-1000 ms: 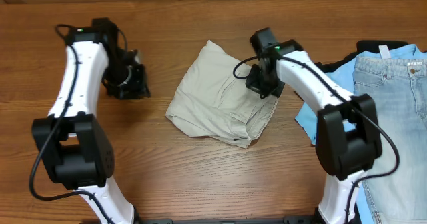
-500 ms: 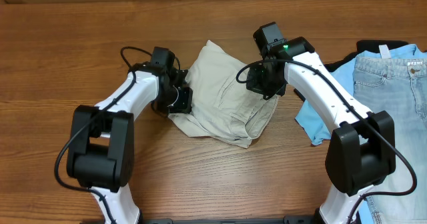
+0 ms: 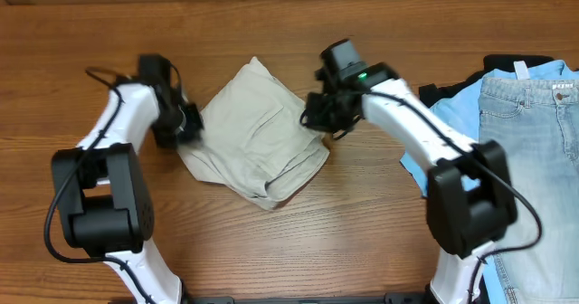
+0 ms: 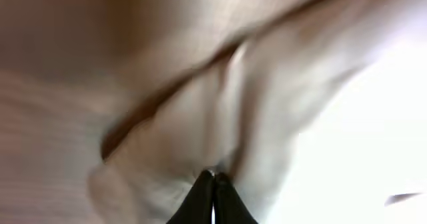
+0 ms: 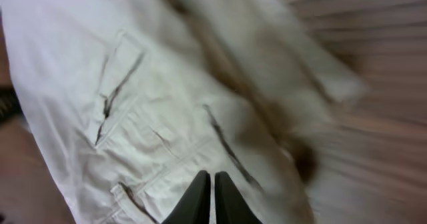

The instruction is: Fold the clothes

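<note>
The beige shorts (image 3: 253, 132) lie crumpled on the wooden table, left of centre in the overhead view. My left gripper (image 3: 185, 123) is at their left edge. In the left wrist view its fingers (image 4: 213, 179) are pressed together with pale fabric (image 4: 267, 117) bunched at the tips. My right gripper (image 3: 318, 116) is at the shorts' right edge. In the right wrist view its fingers (image 5: 213, 184) are nearly together on the shorts (image 5: 133, 104), where pocket seams and a belt loop show.
Light blue jeans (image 3: 534, 132) lie at the right edge on a sky-blue shirt (image 3: 425, 164), with a dark garment (image 3: 507, 61) behind them. Bare wood table (image 3: 271, 250) surrounds the shorts.
Both grippers have moved left, and the shorts have slid left across the table with them. The left arm has swung back out to the left.
</note>
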